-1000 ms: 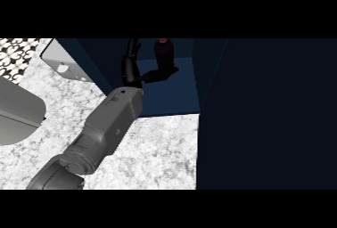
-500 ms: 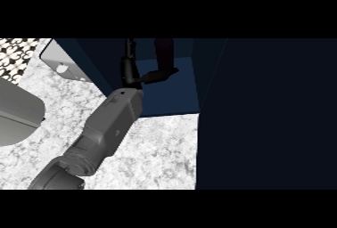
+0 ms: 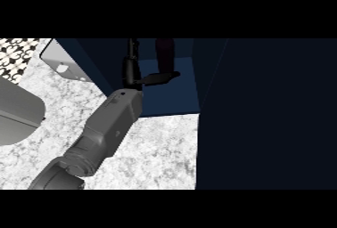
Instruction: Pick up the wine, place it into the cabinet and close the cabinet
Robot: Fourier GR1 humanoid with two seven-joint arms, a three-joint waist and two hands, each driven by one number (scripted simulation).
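The wine bottle, dark red, stands upright inside the dark blue cabinet at the top of the head view. My left hand reaches into the cabinet just left of the bottle. Its fingers point straight up and its thumb sticks out to the right, under the bottle's lower part. The hand looks open and is not curled round the bottle. The bottle's top and its foot are hidden. My right hand does not show.
The cabinet's dark open door fills the right side. A pale panel with a small knob stands at the upper left. A grey rounded shape lies at the left edge. The marble counter spreads below the cabinet.
The fingers have straightened and come away from the bottle. The forearm has shifted slightly right, and the bottle stays standing in the cabinet.
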